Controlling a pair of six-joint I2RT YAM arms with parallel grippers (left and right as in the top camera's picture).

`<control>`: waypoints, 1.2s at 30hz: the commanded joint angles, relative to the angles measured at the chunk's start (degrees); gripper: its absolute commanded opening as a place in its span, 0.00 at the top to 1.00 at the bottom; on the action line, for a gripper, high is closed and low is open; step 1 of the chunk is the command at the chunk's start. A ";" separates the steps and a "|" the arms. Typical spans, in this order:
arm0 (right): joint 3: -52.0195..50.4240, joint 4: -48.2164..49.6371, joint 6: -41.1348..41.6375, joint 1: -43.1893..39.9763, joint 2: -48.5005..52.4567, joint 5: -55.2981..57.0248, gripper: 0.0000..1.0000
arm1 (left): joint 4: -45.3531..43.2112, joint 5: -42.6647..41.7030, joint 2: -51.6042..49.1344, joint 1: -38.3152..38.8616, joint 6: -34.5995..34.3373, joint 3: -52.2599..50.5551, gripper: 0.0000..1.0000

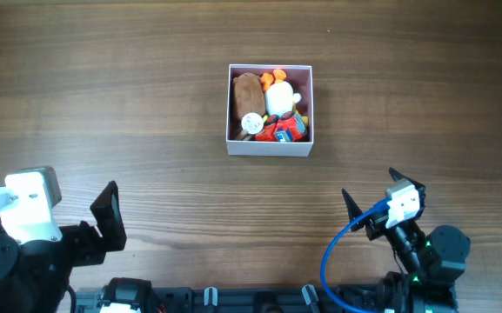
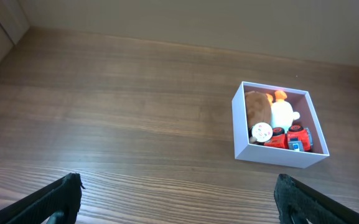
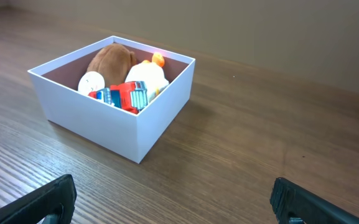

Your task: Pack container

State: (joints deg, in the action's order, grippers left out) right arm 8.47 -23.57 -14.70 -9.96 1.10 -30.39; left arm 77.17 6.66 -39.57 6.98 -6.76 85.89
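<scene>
**Container sits packed, both grippers empty**

We see the container (image 1: 270, 149) on the wooden table (image 1: 103, 104), a little right of the middle and toward the far side, well apart from both arms. Its white walls stand upright and its open top faces up.

Inside it, a brown plush toy (image 1: 248, 91) lies along the left wall, with a white plush toy (image 1: 279, 100) just beside it on the right. An orange piece (image 1: 277, 77) shows at the far wall, touching the white toy. A round white disc (image 1: 251, 123) rests at the near end of the brown toy, and a red toy vehicle (image 1: 290, 129) with some blue on it fills the near right corner.

The left gripper (image 2: 179, 202) hangs over bare wood at the near left of the table — its fingers are spread wide and hold nothing. The right gripper (image 3: 173, 198) sits at the near right, pointed toward the container; its fingers are also spread wide with nothing between them.
</scene>
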 commanded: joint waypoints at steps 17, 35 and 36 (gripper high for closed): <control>-0.50 -0.04 -0.31 0.13 -0.68 0.61 0.00 | -0.46 1.75 -0.02 -0.46 1.42 -1.03 0.00; -0.50 -0.04 -0.31 0.13 -0.68 0.61 0.00 | -54.55 -21.62 29.55 -8.13 1.77 -65.96 0.00; -0.50 -0.04 -0.28 0.13 -0.68 0.63 0.00 | -55.49 -22.14 30.56 -8.11 1.77 -68.02 0.00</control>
State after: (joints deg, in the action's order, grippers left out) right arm 8.03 -23.70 -14.70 -9.96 1.10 -30.15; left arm 24.23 -8.80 -12.80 -0.78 -5.65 24.43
